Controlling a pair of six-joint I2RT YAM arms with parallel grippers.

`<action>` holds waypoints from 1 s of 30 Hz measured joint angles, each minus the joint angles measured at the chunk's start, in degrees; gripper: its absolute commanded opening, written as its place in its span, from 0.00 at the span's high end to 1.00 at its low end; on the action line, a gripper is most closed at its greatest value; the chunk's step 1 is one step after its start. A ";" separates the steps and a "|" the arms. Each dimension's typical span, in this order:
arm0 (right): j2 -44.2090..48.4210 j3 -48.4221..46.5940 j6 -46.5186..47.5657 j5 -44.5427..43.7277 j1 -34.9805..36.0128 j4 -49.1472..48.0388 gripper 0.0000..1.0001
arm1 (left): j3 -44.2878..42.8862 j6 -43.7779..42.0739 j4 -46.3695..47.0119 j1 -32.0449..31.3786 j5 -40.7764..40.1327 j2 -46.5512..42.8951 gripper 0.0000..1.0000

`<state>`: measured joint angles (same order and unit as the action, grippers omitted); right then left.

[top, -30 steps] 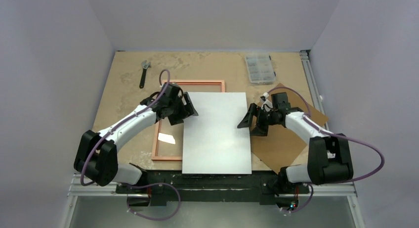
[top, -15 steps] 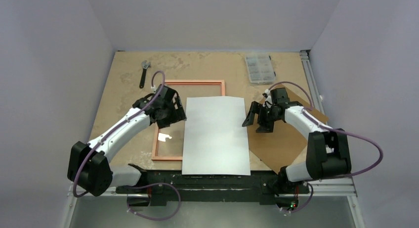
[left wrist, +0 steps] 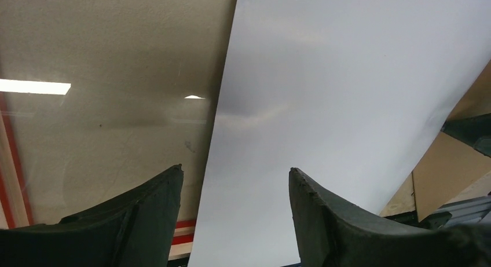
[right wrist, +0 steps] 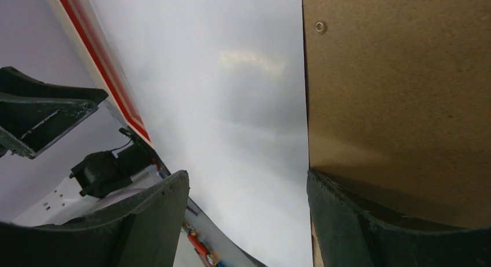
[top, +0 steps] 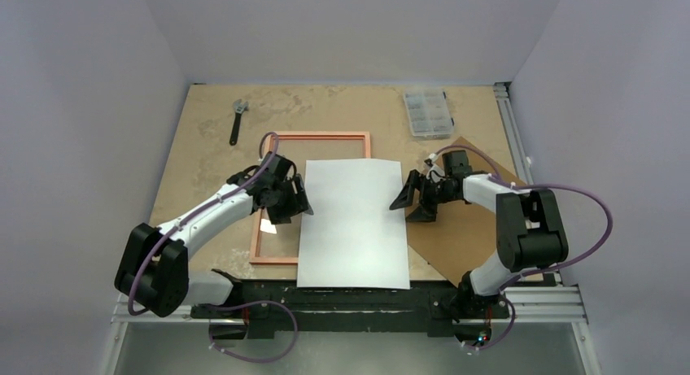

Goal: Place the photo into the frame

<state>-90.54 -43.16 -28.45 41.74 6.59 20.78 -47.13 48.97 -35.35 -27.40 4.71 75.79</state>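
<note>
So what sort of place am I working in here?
Most likely a robot test cell in a lab: a chipboard table boxed in by plain pale walls, an aluminium rail along its near edge, and a wrench and clear parts box at the far side.

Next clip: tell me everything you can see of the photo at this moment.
The photo is a large rectangular sheet lying flat, plain white back up with a soft sheen; its picture side is hidden. Its long sides run away from the arms. Its left part covers the right side of the frame; its right edge overlaps the brown board. The left gripper and right gripper straddle its left and right edges with fingers apart; whether they touch it is unclear.
</note>
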 measured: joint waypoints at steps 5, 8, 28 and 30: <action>-0.15 0.44 -1.11 2.58 2.38 -2.16 0.26 | 0.02 0.00 1.53 0.00 0.98 0.13 0.35; -0.15 0.44 -2.38 3.96 5.20 -3.72 0.26 | 0.02 0.00 1.70 0.00 1.18 0.11 0.36; -0.24 6.47 -1.70 7.65 1.16 -8.44 0.38 | 0.66 -0.02 3.50 -0.04 2.60 -1.27 0.38; -0.83 7.91 -3.13 10.10 1.18 -11.41 0.41 | 0.66 -0.02 3.54 -0.07 2.60 -1.57 0.38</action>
<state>-91.37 -35.24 -31.57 51.83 7.77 9.37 -46.48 48.95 -31.81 -27.46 7.31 74.22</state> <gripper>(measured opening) 0.625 0.627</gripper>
